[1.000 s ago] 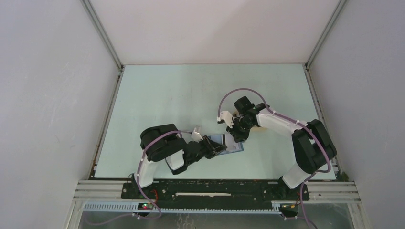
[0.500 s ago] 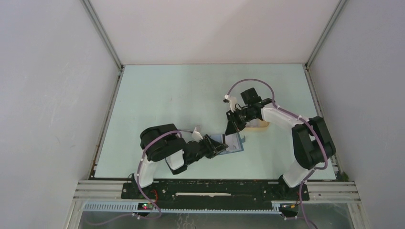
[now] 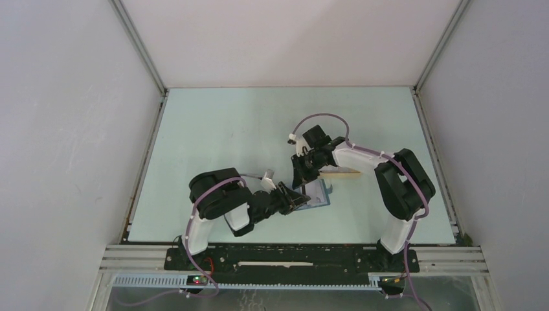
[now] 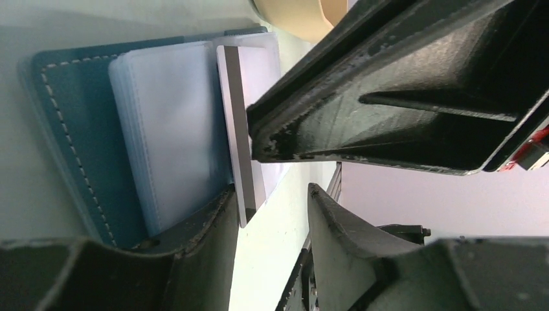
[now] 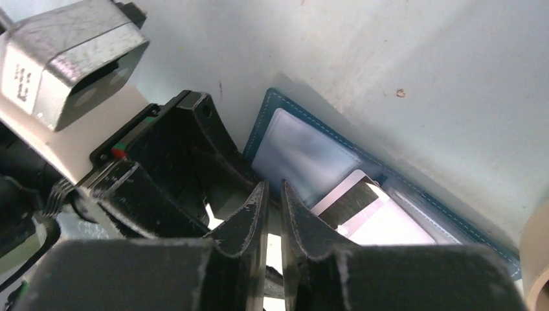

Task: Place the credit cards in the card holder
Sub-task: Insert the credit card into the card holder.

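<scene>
Both grippers crowd over the holder, which lies open and flat on the table, clear pockets up. The left gripper has its jaws partly open with daylight between them. The near end of a card pokes into that gap, close against one finger; I cannot tell if it touches. That card sits tilted up on its long edge along the holder's middle fold, with the pale pocket stack on the far side of it from the jaws' gap.

The right gripper comes in from across the holder, jaws pinched almost together with only a thin slit between them. I cannot tell whether anything sits in that slit. From the left wrist, one right fingertip is pressed to the card's face about halfway along. From the right wrist, the card's dark stripe shows just beside the fingers, over the pockets. A beige tray sits just beyond the holder, behind the right jaws.
</scene>
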`<state>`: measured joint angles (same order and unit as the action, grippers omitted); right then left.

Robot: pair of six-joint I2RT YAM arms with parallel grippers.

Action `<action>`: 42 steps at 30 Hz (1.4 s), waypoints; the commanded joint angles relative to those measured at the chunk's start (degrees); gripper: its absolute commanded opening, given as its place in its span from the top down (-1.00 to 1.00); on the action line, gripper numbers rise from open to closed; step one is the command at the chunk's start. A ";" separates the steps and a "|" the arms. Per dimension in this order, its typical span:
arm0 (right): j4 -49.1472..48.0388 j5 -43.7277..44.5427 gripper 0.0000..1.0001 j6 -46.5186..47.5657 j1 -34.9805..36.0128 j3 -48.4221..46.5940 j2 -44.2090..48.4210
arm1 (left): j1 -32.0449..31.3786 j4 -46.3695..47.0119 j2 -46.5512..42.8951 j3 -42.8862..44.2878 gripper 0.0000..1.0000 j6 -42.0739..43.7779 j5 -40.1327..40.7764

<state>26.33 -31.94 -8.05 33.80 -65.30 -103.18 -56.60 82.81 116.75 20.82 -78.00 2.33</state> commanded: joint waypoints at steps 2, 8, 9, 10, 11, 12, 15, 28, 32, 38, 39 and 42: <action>0.22 9.57 0.61 -3.24 2.98 -2.75 -1.13 | 0.52 -1.85 -0.39 1.41 0.03 2.99 0.57; 2.55 14.67 0.58 -2.81 5.93 -4.40 -2.82 | 0.76 -2.18 -0.67 1.39 0.02 3.47 0.49; 2.70 14.98 0.58 -2.61 6.41 -4.41 -2.74 | 0.86 -2.19 -0.66 1.46 0.02 3.47 0.42; 2.80 15.45 0.57 -2.35 6.76 -4.40 -2.66 | 0.92 -2.18 -0.58 1.47 0.02 3.47 0.40; 2.93 16.72 0.57 -2.09 7.04 -4.44 -2.58 | 0.96 -2.18 -0.57 1.49 0.02 3.54 0.40; 3.28 17.60 0.57 -1.87 7.22 -4.41 -2.56 | 1.03 -2.27 -0.54 1.57 0.02 3.63 0.32; 4.51 19.87 0.56 -1.25 7.12 -4.40 -2.56 | 1.20 -2.22 -0.13 1.89 0.01 3.72 -0.01; 7.90 24.38 0.56 0.97 4.96 -3.67 -0.33 | 1.92 -2.38 0.86 1.83 -0.05 3.55 0.00; 8.80 23.85 0.56 1.73 4.52 -3.67 -0.04 | 2.10 -2.48 0.71 1.59 -0.06 3.71 0.18; 10.24 22.96 0.57 3.33 3.55 -3.64 0.09 | 2.36 -2.65 0.75 1.78 -0.06 3.98 -0.12; 10.39 23.16 0.57 3.43 3.32 -3.61 0.30 | 2.41 -2.75 0.76 1.77 -0.06 4.04 -0.13; 10.87 23.81 0.58 4.13 2.29 -3.65 0.86 | 2.54 -2.79 1.15 1.71 -0.05 4.12 -0.37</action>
<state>34.89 -10.17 -6.24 37.78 -68.12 -105.43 -54.87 82.41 116.75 21.98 -76.88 0.89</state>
